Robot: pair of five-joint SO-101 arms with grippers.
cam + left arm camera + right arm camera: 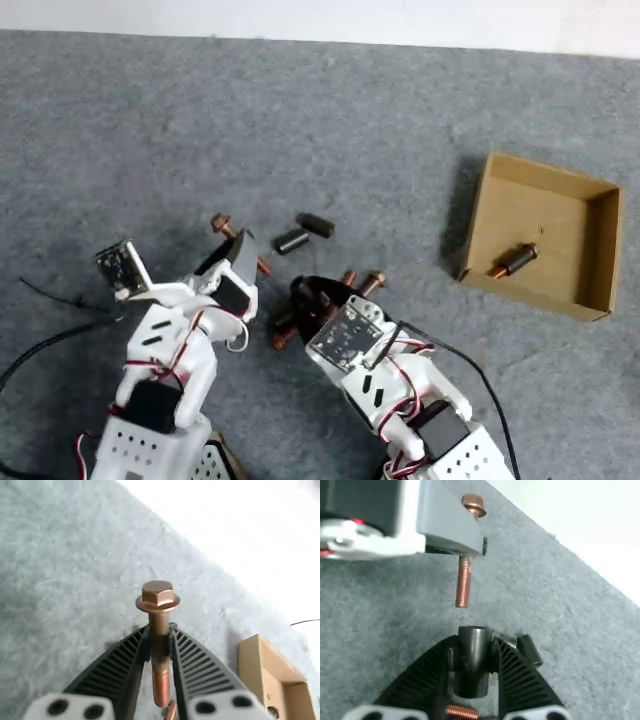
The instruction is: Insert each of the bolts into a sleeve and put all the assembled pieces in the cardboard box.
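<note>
Two spare sleeves (pixel 291 240), short and black, lie side by side on the grey felt table cover (pixel 150 120) at the centre of the high view, just above the two arms. Spare bolts (pixel 372 283) rest just right of the right arm's wrist, with another partly tucked under it at the lower left. At the right of the frame, well apart from both arms, the cardboard box (pixel 590 250) sits open with one assembled piece (pixel 515 260) lying near its lower left wall: a black sleeve with copper showing at its end.

At the lower left, the left gripper (pixel 159 630) is clamped on the shank of a copper bolt (pixel 157 599). Its flanged hex head stands clear above the ribbed black fingers (pixel 125 660), and its threaded end pokes out on the other side. At the lower centre, the right gripper (pixel 473 642) is closed around a black sleeve (pixel 472 652), whose open mouth faces the bolt.

From the right wrist camera, the bolt's threaded end hangs near the sleeve's mouth, roughly in line with it but not touching, with a strip of grey cover showing between them. One spare sleeve lies just beside the held one, at the right finger's tip.
</note>
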